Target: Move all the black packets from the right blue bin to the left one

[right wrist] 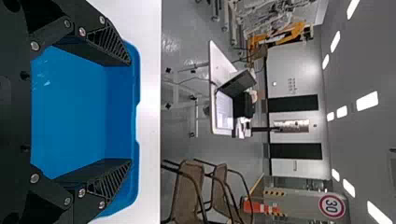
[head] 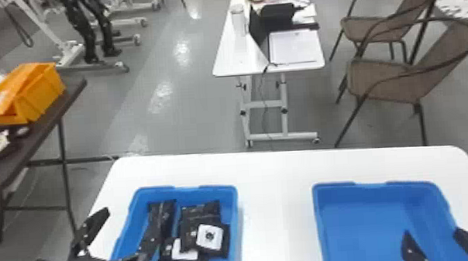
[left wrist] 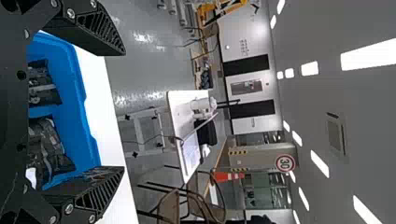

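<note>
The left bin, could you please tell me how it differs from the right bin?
The left bin holds black packets; the right bin shows bare blue floor. The left bin stands toward the white table's left side, the right bin toward its right. Both are blue.

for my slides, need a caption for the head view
Black packets lie in the left blue bin, while the right blue bin looks empty.

Round, red-rimmed sign (right wrist: 332,206) is showing the number 30, appearing in both wrist views, far back by yellow-and-black striped bands (right wrist: 274,192). In the head view, white label (head: 209,236) on a black packet (head: 225,242), left blue bin (head: 186,189), is bearing a dark emblem; no wording is coming through legibly.
</note>
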